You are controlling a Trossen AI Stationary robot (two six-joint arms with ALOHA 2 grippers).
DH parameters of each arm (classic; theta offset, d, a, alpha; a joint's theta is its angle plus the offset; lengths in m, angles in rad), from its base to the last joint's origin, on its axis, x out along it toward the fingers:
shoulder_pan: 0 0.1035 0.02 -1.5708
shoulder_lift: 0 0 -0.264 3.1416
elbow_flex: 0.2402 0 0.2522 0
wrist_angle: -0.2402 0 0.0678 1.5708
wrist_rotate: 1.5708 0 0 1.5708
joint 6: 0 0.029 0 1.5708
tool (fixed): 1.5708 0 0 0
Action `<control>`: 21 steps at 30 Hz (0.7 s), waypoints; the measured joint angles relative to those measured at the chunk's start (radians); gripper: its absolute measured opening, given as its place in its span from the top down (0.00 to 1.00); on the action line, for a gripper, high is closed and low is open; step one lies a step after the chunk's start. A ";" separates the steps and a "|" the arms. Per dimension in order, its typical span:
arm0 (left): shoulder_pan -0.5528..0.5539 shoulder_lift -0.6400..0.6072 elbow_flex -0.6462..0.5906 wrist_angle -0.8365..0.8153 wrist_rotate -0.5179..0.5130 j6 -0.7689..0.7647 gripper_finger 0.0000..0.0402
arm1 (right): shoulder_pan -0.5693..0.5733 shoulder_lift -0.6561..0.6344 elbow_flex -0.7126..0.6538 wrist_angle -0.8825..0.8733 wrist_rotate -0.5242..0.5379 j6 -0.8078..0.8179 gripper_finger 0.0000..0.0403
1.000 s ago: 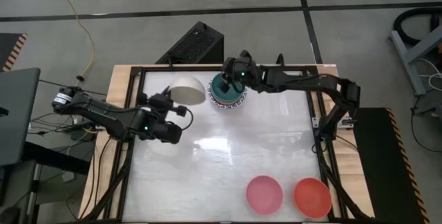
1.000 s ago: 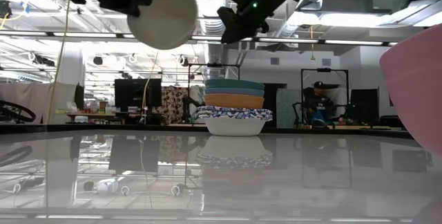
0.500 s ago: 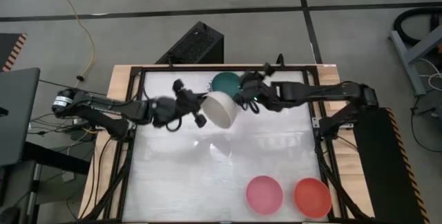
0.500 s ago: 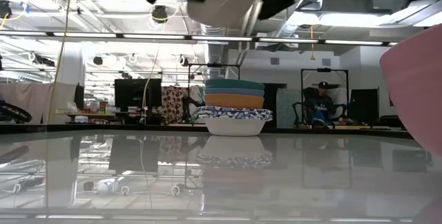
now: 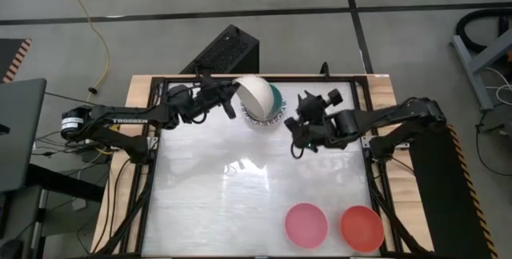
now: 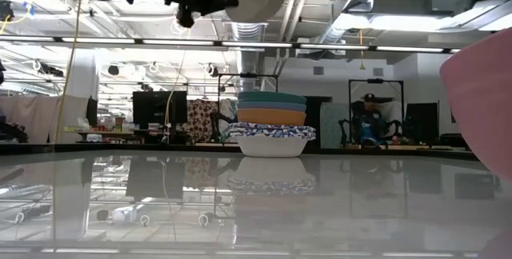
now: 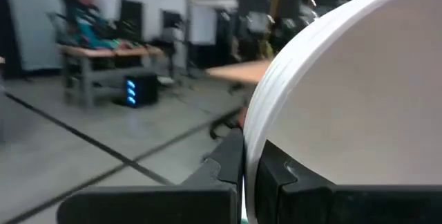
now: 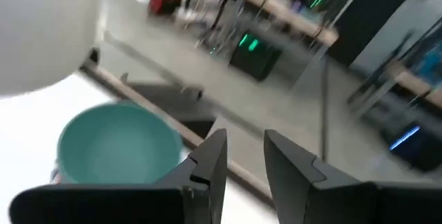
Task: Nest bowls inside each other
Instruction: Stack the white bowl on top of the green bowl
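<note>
Glossy white table [image 5: 256, 187]: seen whole only in the high view.

Stack of nested bowls [image 6: 272, 123], far edge of table: layers shown only by the low view, a plain teal bowl [image 8: 117, 144] on top, an orange bowl [image 6: 272, 117] beneath, a white blue-rimmed bowl [image 6: 272, 141] at the base.

Plain cream round bowl [image 5: 258, 97]: held tilted above the stack, rim pinched in the closed left gripper [image 5: 228, 101]; grip confirmed in the left wrist view.

Pink bowl [image 5: 306, 225] and red bowl [image 5: 362, 228]: side by side at the near edge, well apart from the stack.

Right gripper [image 5: 298, 137]: beside the stack, fingers [image 8: 207, 165] parted, nothing held.
</note>
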 joint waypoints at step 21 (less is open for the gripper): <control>0.022 0.051 -0.024 0.105 -0.281 0.378 1.00 | -0.023 0.156 0.000 0.308 -0.003 -0.170 0.71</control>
